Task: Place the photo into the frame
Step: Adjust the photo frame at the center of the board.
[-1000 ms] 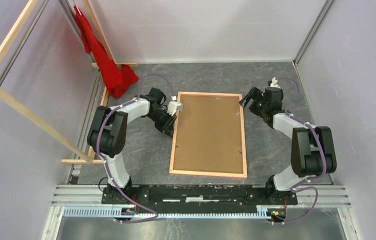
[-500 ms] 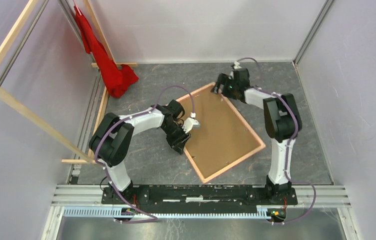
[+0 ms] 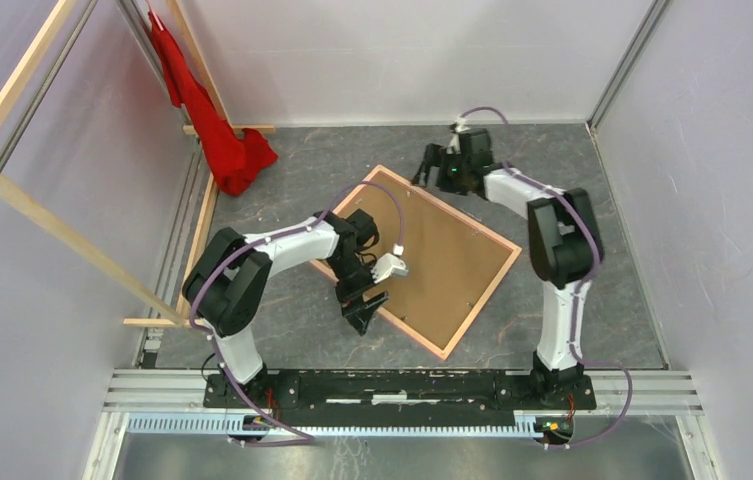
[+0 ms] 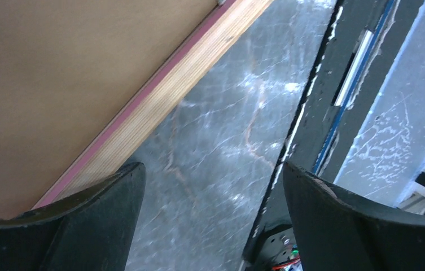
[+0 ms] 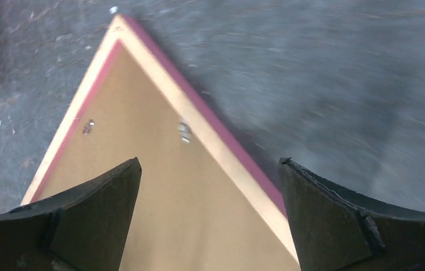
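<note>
White arms (image 3: 282, 242), black joints (image 3: 227, 268), purple cables (image 3: 398, 225).

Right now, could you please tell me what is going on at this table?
The robot is working on a large thin-railed rectangular picture frame, which lies back-up and skewed on the grey marbled table with a brown cardboard backing board in it. The left gripper is open over the frame's near rail, holding nothing. The right gripper is open above the far corner, also empty. No photo print is in view.
</note>
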Controlling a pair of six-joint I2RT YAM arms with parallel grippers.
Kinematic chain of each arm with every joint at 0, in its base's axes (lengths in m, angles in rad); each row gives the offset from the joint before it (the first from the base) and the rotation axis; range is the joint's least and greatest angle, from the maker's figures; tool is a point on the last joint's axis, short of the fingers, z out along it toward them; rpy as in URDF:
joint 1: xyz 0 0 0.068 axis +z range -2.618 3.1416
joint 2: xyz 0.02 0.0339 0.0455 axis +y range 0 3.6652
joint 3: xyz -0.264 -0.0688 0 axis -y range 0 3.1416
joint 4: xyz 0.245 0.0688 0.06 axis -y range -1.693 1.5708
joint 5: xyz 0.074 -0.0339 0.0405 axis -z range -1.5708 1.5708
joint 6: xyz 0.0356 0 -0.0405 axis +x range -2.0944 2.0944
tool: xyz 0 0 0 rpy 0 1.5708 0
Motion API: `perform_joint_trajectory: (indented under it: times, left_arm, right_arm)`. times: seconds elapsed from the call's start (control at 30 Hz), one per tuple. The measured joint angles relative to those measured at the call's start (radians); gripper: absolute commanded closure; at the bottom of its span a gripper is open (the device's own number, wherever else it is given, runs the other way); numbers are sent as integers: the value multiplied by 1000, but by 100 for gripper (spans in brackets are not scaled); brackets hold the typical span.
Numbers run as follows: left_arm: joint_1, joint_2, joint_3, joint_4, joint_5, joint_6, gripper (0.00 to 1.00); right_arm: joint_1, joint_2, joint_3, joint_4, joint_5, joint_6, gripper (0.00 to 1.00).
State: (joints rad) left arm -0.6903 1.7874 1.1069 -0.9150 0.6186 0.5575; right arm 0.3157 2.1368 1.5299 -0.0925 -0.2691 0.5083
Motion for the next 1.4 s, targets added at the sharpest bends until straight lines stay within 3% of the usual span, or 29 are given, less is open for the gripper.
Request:
perform_joint_trajectory:
  times: [0.13, 0.27, 0.33, 0.43, 0.57, 0.73, 1.03, 1.4]
  left_arm:
    - [90, -16, 68, -72, -43, 70, 10]
    - [254, 1, 242, -66, -78, 80, 39]
    - [362, 54, 375, -34, -93, 54, 47]
    - [494, 183, 546, 39, -101, 2, 51]
    - [594, 335, 635, 88, -104, -61, 53]
    - [583, 436, 639, 92, -86, -111, 54]
    - [577, 443, 604, 129, 5, -122, 60]
    - [520, 279, 291, 100, 137, 12, 59]
  right_arm:
    - [-78, -190, -181, 5, 53, 10, 3]
    - [-95, -375, -370, 86, 75, 35, 6]
    - [-80, -445, -470, 139, 64, 61, 9]
    - [-52, -488, -576, 185, 50, 98, 13]
    - [1, -480, -615, 196, 40, 130, 17]
    - [61, -449, -614, 258, 14, 162, 18]
    - [74, -383, -613, 309, -33, 195, 18]
    - [150, -272, -532, 315, -100, 203, 21]
